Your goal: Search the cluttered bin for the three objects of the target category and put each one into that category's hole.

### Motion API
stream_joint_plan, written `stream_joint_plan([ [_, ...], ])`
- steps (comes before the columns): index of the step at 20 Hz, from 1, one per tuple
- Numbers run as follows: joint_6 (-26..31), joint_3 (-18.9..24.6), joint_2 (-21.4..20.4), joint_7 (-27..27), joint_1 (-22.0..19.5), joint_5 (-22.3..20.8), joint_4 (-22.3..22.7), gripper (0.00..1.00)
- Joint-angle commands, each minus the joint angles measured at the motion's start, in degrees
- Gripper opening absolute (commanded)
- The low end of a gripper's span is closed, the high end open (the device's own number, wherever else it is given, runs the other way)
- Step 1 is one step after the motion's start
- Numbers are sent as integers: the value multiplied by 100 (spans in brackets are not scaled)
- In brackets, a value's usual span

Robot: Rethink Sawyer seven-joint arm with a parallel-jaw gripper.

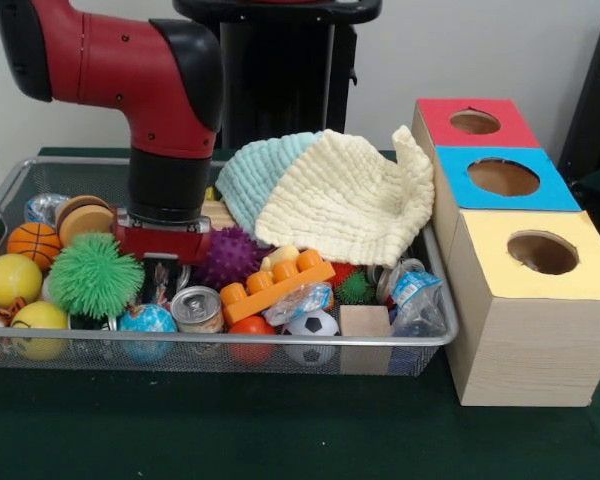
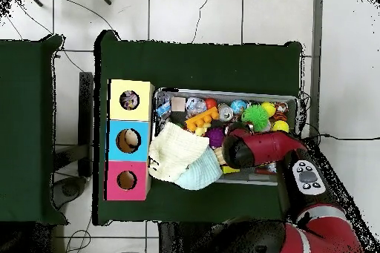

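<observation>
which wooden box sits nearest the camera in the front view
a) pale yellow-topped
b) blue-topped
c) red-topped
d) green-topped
a: in the front view the pale yellow-topped light wood box stands foremost, with the blue-topped box behind it and the red-topped box farthest back.

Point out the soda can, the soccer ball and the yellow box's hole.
soda can (image 1: 196, 305): front view, on its silver top.
soccer ball (image 1: 312, 324): front view, on its white face above the bin's rim.
yellow box's hole (image 1: 543, 252): front view, inside the round opening.

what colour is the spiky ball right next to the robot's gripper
Bright green spiky ball, left of the gripper in the front view, where it shows best.
</observation>
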Motion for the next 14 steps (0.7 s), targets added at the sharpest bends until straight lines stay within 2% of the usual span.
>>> stream_joint_plan([
  [1,-435,-119,-765,1211,179,404,981,0],
  [3,-267,-9,-1347,1179,174,581,1460,0],
  [6,-21,340,-1947,1014,-19,847,1982,0],
  [12,590,898,-2515,501,-337,1421,2472,0],
  [14,740,966,-2654,418,-342,1596,2577,0],
])
